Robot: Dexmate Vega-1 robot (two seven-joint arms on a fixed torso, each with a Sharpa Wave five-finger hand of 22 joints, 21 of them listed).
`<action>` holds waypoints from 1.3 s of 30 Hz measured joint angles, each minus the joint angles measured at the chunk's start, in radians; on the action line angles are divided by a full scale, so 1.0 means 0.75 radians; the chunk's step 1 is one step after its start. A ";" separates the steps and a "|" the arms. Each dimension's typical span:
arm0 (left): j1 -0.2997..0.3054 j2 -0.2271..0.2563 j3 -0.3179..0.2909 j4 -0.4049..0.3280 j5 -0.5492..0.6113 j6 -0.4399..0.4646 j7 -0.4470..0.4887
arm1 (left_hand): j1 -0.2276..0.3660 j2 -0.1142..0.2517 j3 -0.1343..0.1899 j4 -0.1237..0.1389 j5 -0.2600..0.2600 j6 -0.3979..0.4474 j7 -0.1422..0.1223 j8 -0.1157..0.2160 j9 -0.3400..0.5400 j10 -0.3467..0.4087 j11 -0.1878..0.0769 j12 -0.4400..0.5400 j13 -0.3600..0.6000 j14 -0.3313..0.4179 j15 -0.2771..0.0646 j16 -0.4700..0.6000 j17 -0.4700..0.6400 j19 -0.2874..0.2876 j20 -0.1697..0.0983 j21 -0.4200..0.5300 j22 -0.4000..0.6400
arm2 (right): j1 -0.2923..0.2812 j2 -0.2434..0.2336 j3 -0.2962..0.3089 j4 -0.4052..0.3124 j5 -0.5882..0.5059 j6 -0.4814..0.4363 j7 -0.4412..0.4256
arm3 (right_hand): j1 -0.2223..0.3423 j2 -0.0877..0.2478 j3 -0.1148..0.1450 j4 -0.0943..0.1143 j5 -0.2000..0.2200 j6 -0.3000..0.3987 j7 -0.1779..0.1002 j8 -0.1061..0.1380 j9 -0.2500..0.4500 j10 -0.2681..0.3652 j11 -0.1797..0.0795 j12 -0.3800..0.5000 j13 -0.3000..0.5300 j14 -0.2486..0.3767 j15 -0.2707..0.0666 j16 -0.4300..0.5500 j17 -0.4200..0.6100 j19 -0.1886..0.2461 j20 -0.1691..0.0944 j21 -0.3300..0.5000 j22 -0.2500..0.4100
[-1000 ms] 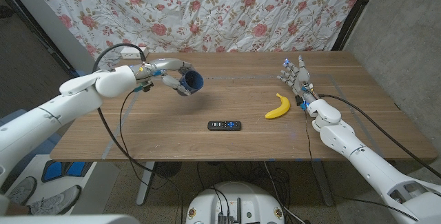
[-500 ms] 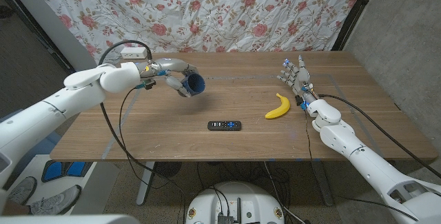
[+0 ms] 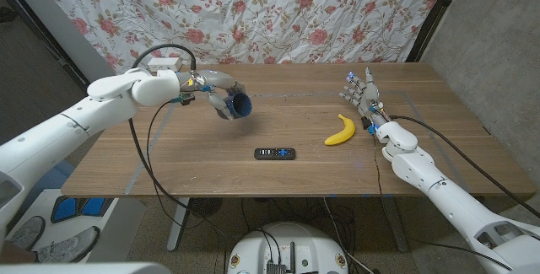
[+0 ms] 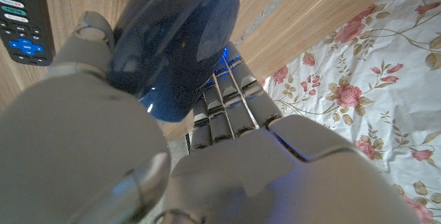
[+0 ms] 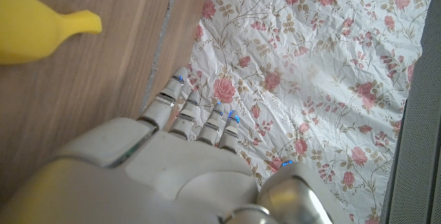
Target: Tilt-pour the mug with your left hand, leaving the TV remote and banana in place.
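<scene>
- Your left hand [image 3: 215,88] holds the blue mug [image 3: 237,104] above the back-left part of the wooden table [image 3: 202,152], fingers wrapped around its body; the left wrist view shows the fingers [image 4: 220,110] curled under the mug [image 4: 176,41] and the thumb pressed along its side.
- Over the last second your left hand has turned and come down slightly, and the mug has moved a little with it. The mug's mouth stays turned sideways and somewhat upward, toward the middle of the table, so the tilt is already well developed.
- I judge you are in the pour itself, near its far end. Nothing can be seen leaving the mug, and the pictures cannot tell whether it holds anything.
- The remote [image 3: 275,153] lies near the front middle of the table, in the same spot as a second ago, well apart from the mug. It also shows beside the mug in the left wrist view [image 4: 21,21].
- The banana [image 3: 340,131] lies to the right of the remote, unmoved, just beside your right hand [image 3: 360,95].
- Your right hand stands at the table's right side with its fingers spread and holding nothing; it has not shifted. Its fingers [image 5: 200,117] point toward the flowered curtain [image 5: 310,65], with the banana [image 5: 38,24] near them.
- What is left, by my reading, is to bring the mug upright and set it down away from both other things.
</scene>
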 measured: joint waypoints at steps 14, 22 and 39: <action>-0.068 -0.013 0.053 -0.036 0.089 0.046 -0.128 | 0.000 0.000 0.000 0.000 -0.005 0.020 0.020 0.000 0.000 0.016 0.016 0.000 0.000 0.022 0.008 -0.007 0.000 0.007 -0.007 0.005 0.000 | 0.000 0.000 0.000 0.000 0.000 0.000 0.000 | 0.000 0.000 0.000 0.000 0.000 0.000 0.000 0.000 0.000 0.000 0.000 0.000 0.000 0.000 0.000 0.000 0.000 0.000 0.000 0.000 0.000; -0.108 -0.023 0.081 -0.048 0.140 0.056 -0.196 | 0.000 0.000 0.005 -0.005 -0.005 0.020 0.020 0.000 0.000 0.016 0.016 0.000 0.000 0.029 0.010 -0.013 0.000 0.015 -0.015 0.016 0.000 | 0.000 0.000 0.000 0.000 0.000 0.000 0.000 | 0.000 0.000 0.000 0.000 0.000 0.000 0.000 0.000 0.000 0.000 0.000 0.000 0.000 0.000 0.000 0.000 0.000 0.000 0.000 0.000 0.000; -0.194 -0.048 0.136 -0.054 0.264 0.027 -0.301 | 0.000 0.000 0.005 -0.005 0.001 0.024 0.024 0.000 -0.007 0.019 0.019 0.000 0.000 0.035 0.015 -0.010 0.000 0.024 -0.024 0.016 0.000 | 0.000 0.000 0.000 -0.001 0.000 0.000 0.000 | 0.000 0.000 0.000 0.000 0.000 0.000 0.000 0.000 0.000 0.000 0.000 0.000 0.000 0.000 0.000 0.000 0.000 0.000 0.000 0.000 0.000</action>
